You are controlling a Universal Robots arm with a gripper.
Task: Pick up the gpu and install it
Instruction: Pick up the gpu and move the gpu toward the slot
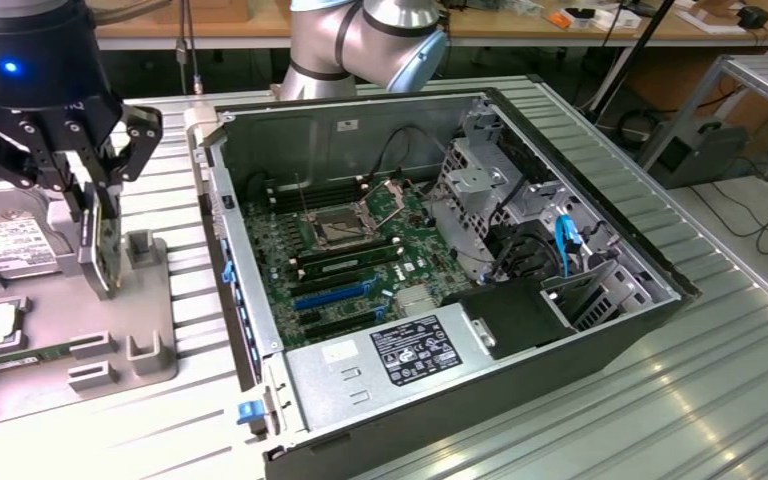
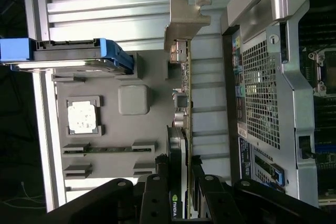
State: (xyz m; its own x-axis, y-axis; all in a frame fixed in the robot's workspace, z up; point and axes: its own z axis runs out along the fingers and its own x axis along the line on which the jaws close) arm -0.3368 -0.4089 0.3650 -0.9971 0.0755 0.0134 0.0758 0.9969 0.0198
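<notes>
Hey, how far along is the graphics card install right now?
Done: the hand has closed on the gpu, gripping it upright on its edge. In hand: the card hangs over the grey tray, to the exterior view's left of the open computer case. Left: it is not yet inside the case, and the motherboard's expansion slots sit unfilled.

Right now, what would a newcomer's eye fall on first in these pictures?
The large black open computer case, its green motherboard exposed, lies mid-scene. At the exterior view's left, the black gripper clamps the thin black-and-green gpu card upright over a grey moulded tray.
</notes>
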